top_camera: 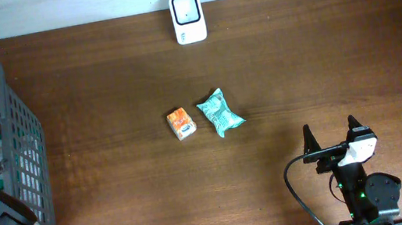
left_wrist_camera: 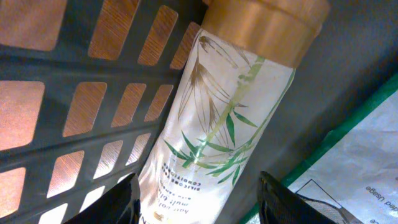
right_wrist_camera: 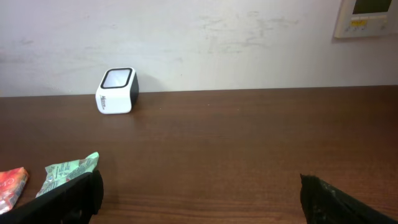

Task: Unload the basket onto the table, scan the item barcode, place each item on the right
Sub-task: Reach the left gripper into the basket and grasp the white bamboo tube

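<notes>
A white bottle (left_wrist_camera: 217,118) with a bamboo print and a gold cap lies inside the grey basket (left_wrist_camera: 74,93), against its slatted wall. My left gripper (left_wrist_camera: 198,176) is open and straddles the bottle's lower end. The left finger is close against it and the right finger stands apart from it. The white barcode scanner (top_camera: 187,18) stands at the table's far edge and also shows as the scanner (right_wrist_camera: 116,91) in the right wrist view. My right gripper (top_camera: 333,139) hovers open over the table's front right, with nothing in the gripper (right_wrist_camera: 199,180).
The basket (top_camera: 28,145) fills the table's left end, with my left arm reaching into it. An orange pack (top_camera: 181,123) and a green packet (top_camera: 219,113) lie mid-table. A white package with a green edge (left_wrist_camera: 367,162) lies beside the bottle.
</notes>
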Controlling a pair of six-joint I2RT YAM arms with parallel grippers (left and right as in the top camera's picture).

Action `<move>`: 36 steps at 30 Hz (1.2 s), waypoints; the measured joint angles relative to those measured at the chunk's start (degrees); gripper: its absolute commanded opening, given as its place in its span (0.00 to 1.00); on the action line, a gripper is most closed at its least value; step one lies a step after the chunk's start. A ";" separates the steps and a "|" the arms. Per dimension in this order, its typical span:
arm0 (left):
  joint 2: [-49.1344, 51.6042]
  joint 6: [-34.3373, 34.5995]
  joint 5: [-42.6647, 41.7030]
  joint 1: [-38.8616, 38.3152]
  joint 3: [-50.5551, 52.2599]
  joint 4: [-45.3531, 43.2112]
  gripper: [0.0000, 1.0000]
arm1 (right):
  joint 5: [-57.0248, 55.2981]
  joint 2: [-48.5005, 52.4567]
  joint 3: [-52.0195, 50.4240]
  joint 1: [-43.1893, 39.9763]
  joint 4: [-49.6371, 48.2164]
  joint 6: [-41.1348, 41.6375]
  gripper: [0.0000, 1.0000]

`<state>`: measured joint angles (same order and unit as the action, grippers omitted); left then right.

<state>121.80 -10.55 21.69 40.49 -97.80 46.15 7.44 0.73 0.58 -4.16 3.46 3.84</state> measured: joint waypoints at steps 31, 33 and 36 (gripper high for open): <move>-3.39 -3.04 0.63 -3.65 -0.76 0.11 0.00 | 0.02 0.00 0.00 0.00 0.00 0.00 0.98; -9.88 -2.47 -0.35 -5.73 -1.53 -1.05 0.00 | 0.02 0.00 0.00 0.00 0.00 -0.02 0.98; -19.30 0.11 -0.68 -6.91 -2.71 -2.56 0.00 | 0.00 0.00 0.00 0.00 0.00 -0.04 0.98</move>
<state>102.50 -10.44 21.02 33.58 -100.51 43.59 7.44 0.73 0.58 -4.16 3.46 3.79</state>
